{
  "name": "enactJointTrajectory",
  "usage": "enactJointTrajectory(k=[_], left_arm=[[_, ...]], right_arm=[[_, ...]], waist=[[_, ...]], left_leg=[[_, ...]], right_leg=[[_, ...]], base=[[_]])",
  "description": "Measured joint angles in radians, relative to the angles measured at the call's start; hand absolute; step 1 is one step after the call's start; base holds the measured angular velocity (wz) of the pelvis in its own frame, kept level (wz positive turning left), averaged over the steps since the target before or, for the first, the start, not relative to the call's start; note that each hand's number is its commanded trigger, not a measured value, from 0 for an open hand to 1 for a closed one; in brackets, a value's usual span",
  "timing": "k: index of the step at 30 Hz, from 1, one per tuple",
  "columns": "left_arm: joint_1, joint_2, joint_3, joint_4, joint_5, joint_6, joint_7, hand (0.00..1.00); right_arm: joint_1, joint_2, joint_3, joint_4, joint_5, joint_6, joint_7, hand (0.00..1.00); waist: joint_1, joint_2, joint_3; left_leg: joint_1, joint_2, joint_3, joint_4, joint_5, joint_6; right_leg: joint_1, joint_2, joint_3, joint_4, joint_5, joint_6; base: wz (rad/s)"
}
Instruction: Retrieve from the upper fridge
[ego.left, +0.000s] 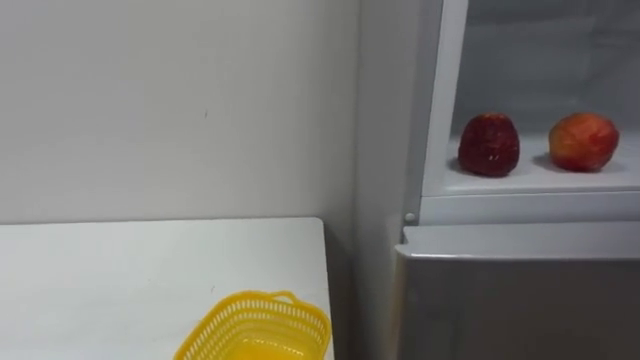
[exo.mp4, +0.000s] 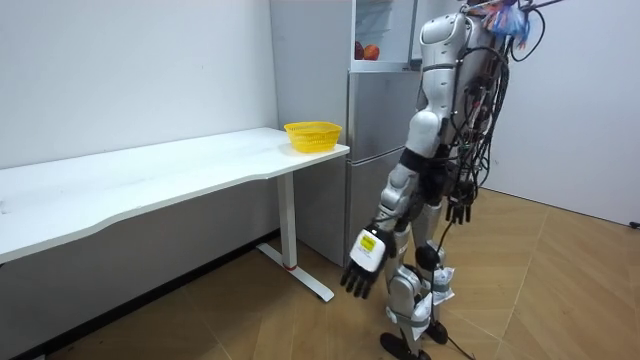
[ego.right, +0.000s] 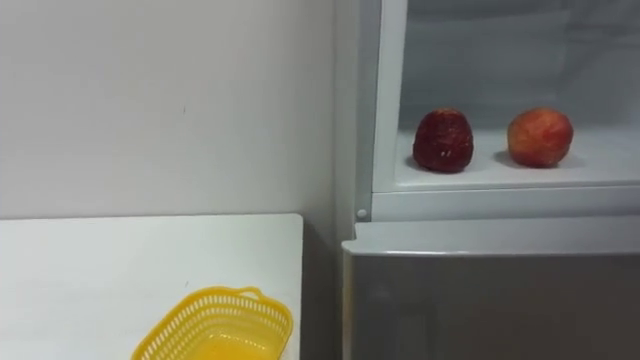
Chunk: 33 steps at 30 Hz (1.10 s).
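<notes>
White wall (ego.left: 150, 100) runs behind a long white table (ego.left: 120, 280), and a grey fridge (ego.left: 500, 290) stands just beside the table's end, on a wooden floor (exo.mp4: 560, 290). A yellow mesh basket (ego.left: 250, 325) sits on the table at the corner nearest the fridge. The fridge's upper compartment (ego.left: 540, 60) is open to the eye views, and on its white shelf (ego.left: 530, 185) two fruits stand side by side, a little apart: a dark red fruit (ego.left: 489, 145) nearer the table side and a red-orange fruit (ego.left: 583, 141) to its right. In the room view the robot stands upright close before the fridge, with both arms hanging at its sides. Its left hand (exo.mp4: 362, 265) hangs low on the side nearer the table, fingers loose and pointing down, empty and touching nothing. Its right hand (exo.mp4: 458, 210) hangs by its hip, fingers likewise slack and empty. The basket's near part is cut off by the lower edge of the eye views, and the top of the upper compartment by the upper edge. Whether the dark red fruit is a strawberry or something else is hard to tell.
</notes>
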Motion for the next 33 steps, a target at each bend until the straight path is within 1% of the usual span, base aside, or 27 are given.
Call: enactJointTrajectory(k=[1,2,5,7,10,13,15,17,18,20,21,22,23,24,25,26,27,28,29,30,31,32,33], left_arm=[[-0.018,0.0,-0.014,-0.003,0.013,0.0,-0.009,0.0],[-0.026,0.0,-0.031,-0.006,0.031,-0.001,-0.01,0.0],[-0.057,-0.001,-0.039,-0.008,0.08,0.001,-0.015,0.0],[-0.064,-0.001,-0.04,-0.022,0.105,0.007,-0.015,0.0],[-0.061,-0.001,-0.039,-0.041,0.125,0.017,-0.015,0.0],[-0.055,-0.001,-0.039,-0.043,0.149,0.019,-0.013,0.0],[-0.053,-0.001,-0.039,-0.042,0.15,0.018,-0.007,0.0],[-0.053,-0.001,-0.042,-0.042,0.151,0.012,0.002,0.0],[-0.053,0.0,-0.048,-0.042,0.151,0.01,0.008,0.0],[-0.053,0.0,-0.074,-0.044,0.153,0.004,0.029,0.0],[-0.053,0.0,-0.079,-0.044,0.154,0.001,0.035,0.0],[-0.053,0.001,-0.081,-0.044,0.154,-0.009,0.04,0.0],[-0.05,0.001,-0.079,-0.058,0.155,-0.012,0.042,0.0],[-0.045,0.001,-0.079,-0.077,0.155,-0.013,0.042,0.0],[-0.043,0.002,-0.077,-0.113,0.155,-0.018,0.042,0.0],[-0.047,0.006,-0.077,-0.136,0.155,-0.04,0.043,0.0],[-0.051,0.007,-0.078,-0.141,0.154,-0.052,0.043,0.0],[-0.06,0.007,-0.088,-0.147,0.145,-0.075,0.046,0.0],[-0.063,0.007,-0.104,-0.155,0.136,-0.097,0.052,0.0],[-0.062,0.007,-0.111,-0.161,0.135,-0.108,0.054,0.0],[-0.062,0.007,-0.124,-0.162,0.131,-0.127,0.054,0.0],[-0.062,0.007,-0.139,-0.162,0.128,-0.14,0.054,0.0],[-0.061,0.007,-0.146,-0.16,0.125,-0.145,0.054,0.0]], right_arm=[[-0.006,0.003,0.008,0.002,0.0,0.001,0.0,0.0],[-0.012,0.005,0.02,0.007,0.002,0.002,-0.001,0.0],[-0.011,0.008,0.036,0.006,0.02,0.01,-0.002,0.0],[-0.01,0.009,0.036,0.005,0.041,0.021,-0.005,0.0],[-0.006,0.009,0.034,-0.016,0.058,0.022,-0.03,0.0],[0.002,0.01,0.033,-0.05,0.057,0.016,-0.056,0.0],[0.011,0.012,0.033,-0.092,0.057,0.006,-0.08,0.0],[0.021,0.015,0.032,-0.132,0.057,-0.017,-0.125,0.0],[0.022,0.015,0.032,-0.151,0.057,-0.021,-0.137,0.0],[0.043,0.016,0.021,-0.239,0.056,-0.026,-0.184,0.0],[0.056,0.017,0.012,-0.28,0.056,-0.027,-0.194,0.0],[0.083,0.022,-0.012,-0.37,0.056,-0.042,-0.221,0.0],[0.107,0.031,-0.039,-0.475,0.058,-0.051,-0.245,0.0],[0.121,0.036,-0.05,-0.532,0.059,-0.057,-0.257,0.0],[0.142,0.041,-0.053,-0.65,0.055,-0.071,-0.275,0.0],[0.165,0.05,-0.053,-0.77,0.041,-0.091,-0.292,0.0],[0.177,0.056,-0.052,-0.826,0.035,-0.106,-0.301,0.0],[0.201,0.059,-0.041,-0.934,0.034,-0.134,-0.315,0.0],[0.227,0.059,-0.032,-1.021,0.033,-0.166,-0.328,0.0],[0.23,0.059,-0.028,-1.055,0.033,-0.182,-0.337,0.0],[0.243,0.059,-0.025,-1.105,0.033,-0.208,-0.355,0.0],[0.254,0.059,-0.025,-1.145,0.029,-0.221,-0.367,0.0],[0.261,0.059,-0.025,-1.169,0.023,-0.223,-0.373,0.0]], waist=[[-0.001,-0.001,-0.0005],[-0.011,-0.001,-0.0005],[-0.027,-0.004,-0.0011],[-0.029,-0.008,-0.0019],[-0.033,-0.012,-0.0024],[-0.043,-0.014,-0.0031],[-0.042,-0.013,-0.003],[-0.048,-0.01,-0.0028],[-0.048,-0.009,-0.0028],[-0.053,-0.003,-0.0026],[-0.057,-0.002,-0.0028],[-0.072,-0.001,-0.0037],[-0.078,0.001,-0.0035],[-0.079,0.003,-0.0035],[-0.079,0.006,-0.0033],[-0.084,0.007,-0.0015],[-0.09,0.007,-0.0016],[-0.1,0.01,-0.0006],[-0.102,0.011,-0.0003],[-0.102,0.013,0.0005],[-0.106,0.013,-0.0009],[-0.118,0.01,-0.0025],[-0.125,0.011,-0.0029]], left_leg=[[0.0,0.002,0.008,0.0,0.0,0.0],[0.001,0.003,0.014,0.0,0.0,0.0],[0.0,0.003,0.016,-0.002,0.0,0.0],[0.001,0.003,0.019,-0.006,0.0,0.0],[-0.001,0.002,0.021,-0.006,0.0,0.0],[0.0,0.004,0.033,-0.011,0.0,0.0],[0.002,0.006,0.045,-0.015,0.0,0.0],[0.0,0.007,0.053,-0.017,0.0,0.0],[-0.001,0.008,0.055,-0.018,0.0,0.0],[-0.007,0.011,0.074,-0.018,-0.001,0.0],[-0.01,0.011,0.077,-0.018,-0.001,0.0],[-0.015,0.011,0.079,-0.018,-0.001,0.0],[-0.016,0.013,0.093,-0.021,-0.001,0.0],[-0.016,0.015,0.103,-0.023,-0.001,0.0],[-0.017,0.019,0.122,-0.024,-0.001,-0.001],[-0.017,0.02,0.131,-0.025,-0.001,-0.002],[-0.017,0.02,0.132,-0.026,-0.001,-0.002],[-0.017,0.019,0.135,-0.028,0.0,-0.003],[-0.016,0.021,0.148,-0.031,0.001,-0.003],[-0.015,0.022,0.154,-0.032,0.001,-0.003],[-0.015,0.023,0.16,-0.031,0.001,-0.004],[-0.015,0.023,0.16,-0.03,0.001,-0.004],[-0.015,0.023,0.16,-0.03,0.001,-0.003]], right_leg=[[-0.004,0.002,0.011,0.002,0.0,0.0],[-0.006,0.004,0.018,0.002,0.0,-0.001],[-0.01,0.005,0.024,0.002,0.0,-0.001],[-0.013,0.005,0.027,0.002,0.0,-0.001],[-0.018,0.005,0.028,0.003,0.0,-0.001],[-0.022,0.007,0.035,0.012,0.0,-0.001],[-0.028,0.009,0.047,0.015,0.0,-0.001],[-0.036,0.011,0.056,0.019,0.001,-0.001],[-0.039,0.011,0.058,0.021,0.001,-0.001],[-0.06,0.015,0.078,0.039,0.001,-0.001],[-0.062,0.015,0.08,0.04,0.001,-0.001],[-0.066,0.015,0.082,0.046,0.001,-0.001],[-0.08,0.016,0.091,0.053,0.001,-0.001],[-0.083,0.019,0.102,0.053,0.002,-0.003],[-0.093,0.023,0.119,0.054,0.005,-0.006],[-0.099,0.027,0.132,0.054,0.007,-0.006],[-0.102,0.027,0.134,0.054,0.007,-0.006],[-0.105,0.028,0.139,0.054,0.006,-0.006],[-0.11,0.031,0.152,0.055,0.008,-0.006],[-0.111,0.033,0.158,0.054,0.011,-0.006],[-0.111,0.036,0.166,0.049,0.014,-0.006],[-0.112,0.038,0.17,0.049,0.016,-0.004],[-0.112,0.04,0.172,0.051,0.016,-0.003]], base=[[-0.16],[-0.16],[-0.08],[-0.05],[-0.03],[-0.06],[-0.17],[-0.14],[-0.12],[-0.21],[-0.17],[-0.14],[-0.22],[-0.41],[-0.45],[-0.35],[-0.16],[-0.16],[-0.21],[-0.28],[-0.17],[-0.1],[-0.09]])
